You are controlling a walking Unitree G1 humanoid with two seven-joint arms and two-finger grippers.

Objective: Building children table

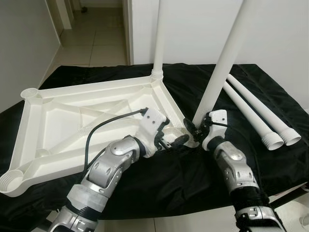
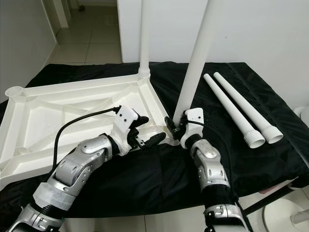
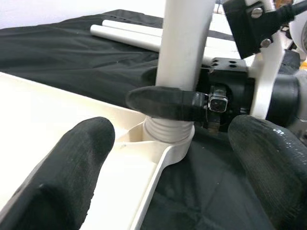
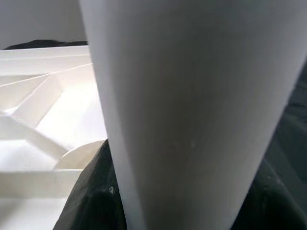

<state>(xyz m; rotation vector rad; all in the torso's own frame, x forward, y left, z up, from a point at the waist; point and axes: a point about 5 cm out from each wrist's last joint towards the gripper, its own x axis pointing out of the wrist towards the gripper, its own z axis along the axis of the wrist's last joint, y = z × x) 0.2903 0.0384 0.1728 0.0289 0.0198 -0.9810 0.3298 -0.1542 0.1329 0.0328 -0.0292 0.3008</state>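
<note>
Home interior: tiled hallway [image 1: 91, 38], white walls [image 1: 193, 29].

The two eye views look down from the robot's head at the same black worktop [image 1: 270, 92] and upside-down white tabletop [image 1: 63, 121]. The left wrist view looks low and close along its fingers [image 3: 62, 177] at the bottom of the leg [image 3: 184, 52]. The right wrist view sits right against that same leg.

Desk under black cloth [image 1: 159, 183]: upturned white tabletop [image 1: 72, 125] at 9 o'clock; two loose legs [image 1: 256, 118] at 3 o'clock.
</note>
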